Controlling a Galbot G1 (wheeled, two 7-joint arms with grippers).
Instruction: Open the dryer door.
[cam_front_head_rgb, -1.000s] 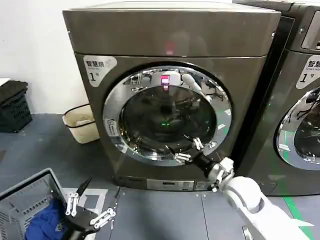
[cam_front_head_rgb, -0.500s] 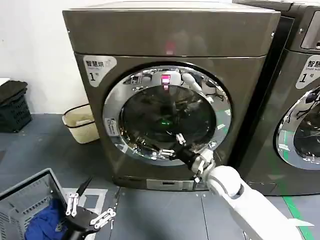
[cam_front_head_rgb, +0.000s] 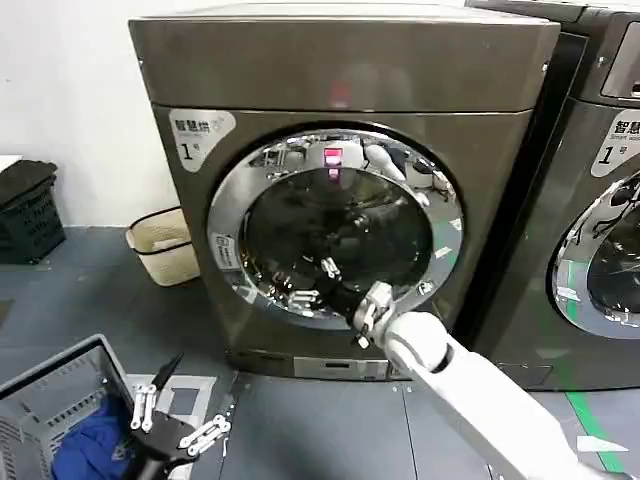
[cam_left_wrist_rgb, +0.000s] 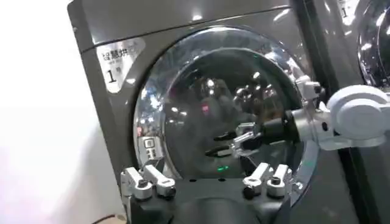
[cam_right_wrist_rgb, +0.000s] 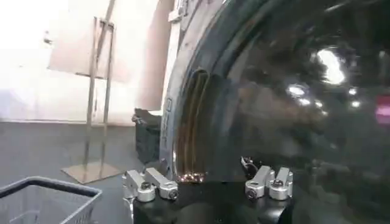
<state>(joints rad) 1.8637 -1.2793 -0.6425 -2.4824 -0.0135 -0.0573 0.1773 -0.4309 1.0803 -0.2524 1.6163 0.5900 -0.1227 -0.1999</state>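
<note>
While the door (cam_front_head_rgb: 335, 228) sits closed in the dryer front | right gripper (cam_front_head_rgb: 312, 283) spread wide at its lower glass | left gripper (cam_front_head_rgb: 180, 425) wide, parked low beside basket (cam_front_head_rgb: 55, 385)

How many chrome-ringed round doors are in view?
2: the dryer door on the near machine, where the right gripper reaches, and a second door at the right edge, partly cut off.
</note>
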